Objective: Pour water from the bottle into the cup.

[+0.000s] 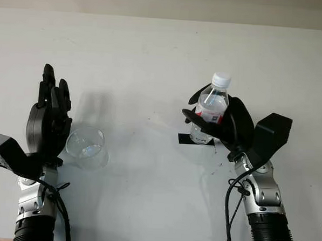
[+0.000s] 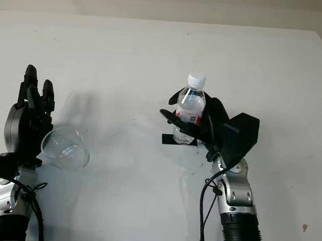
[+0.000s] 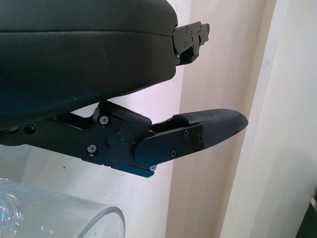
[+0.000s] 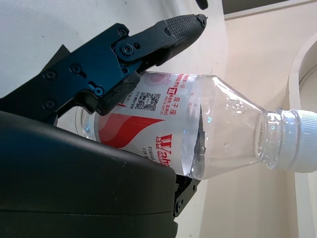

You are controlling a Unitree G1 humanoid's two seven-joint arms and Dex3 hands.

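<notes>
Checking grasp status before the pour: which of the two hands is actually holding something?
The right hand: its fingers wrap the upright, still-capped bottle. The left hand is open, beside the cup.

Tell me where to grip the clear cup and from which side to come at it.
Grip the cup around its side wall, below the open rim. It stands upright on the table with its mouth up, so a top grab would block pouring. Come in from its left, where the open left hand already stands beside it; the right hand is shut on the bottle.
</notes>
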